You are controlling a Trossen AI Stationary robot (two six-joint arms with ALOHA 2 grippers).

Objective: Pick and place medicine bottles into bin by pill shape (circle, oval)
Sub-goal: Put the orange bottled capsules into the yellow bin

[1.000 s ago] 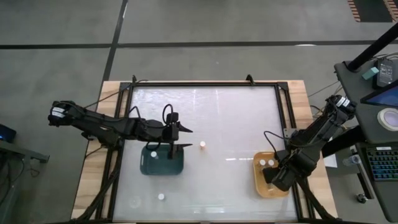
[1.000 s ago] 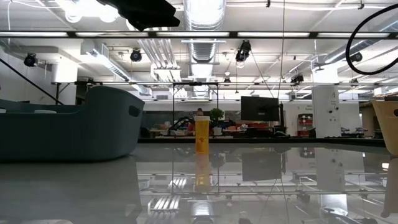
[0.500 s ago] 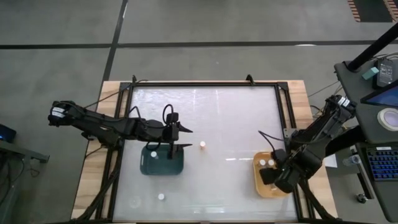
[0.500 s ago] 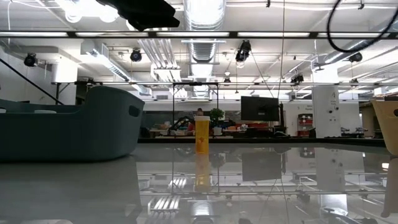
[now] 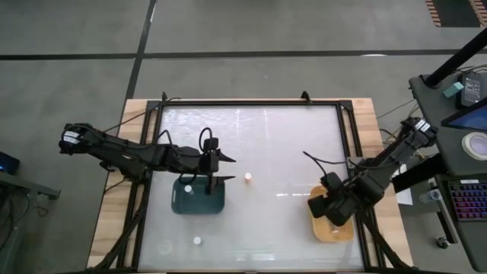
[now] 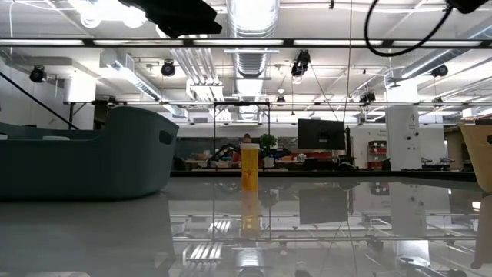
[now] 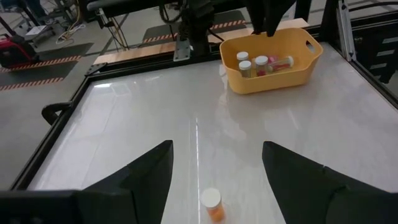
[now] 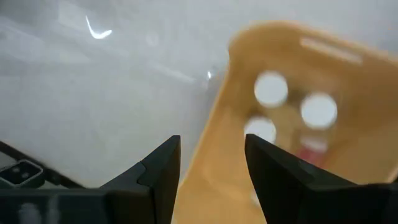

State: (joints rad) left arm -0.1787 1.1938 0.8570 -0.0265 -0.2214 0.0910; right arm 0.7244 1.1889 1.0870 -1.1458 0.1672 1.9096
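Right gripper [image 5: 318, 204] hangs over the inner edge of the yellow bin [image 5: 343, 230], fingers [image 8: 155, 168] spread with nothing between them; its wrist view looks down on that bin's rim with three white caps and a reddish body inside, so it is probably done dropping a bottle there and free to go for another. Left gripper [image 5: 227, 168] hovers beyond the far edge of the teal bin [image 5: 196, 202], also spread and empty, aimed along the table at the lone orange bottle [image 5: 248, 177] standing upright just beyond its fingertips; in the left wrist view that bottle [image 7: 213, 204] sits between and ahead of the two fingers [image 7: 149, 173], which suits a straight reach and pinch. One white-capped bottle [image 5: 187, 187] and another [image 5: 207, 191] lie in the teal bin. A further bottle [image 5: 197, 240] stands apart near the front edge, below the teal bin. The glass table [image 5: 281, 144] between the two bins is otherwise bare, so nothing blocks either arm's path; the right arm's looping cable [image 5: 319, 161] arches over the table but stays clear of the bottles.
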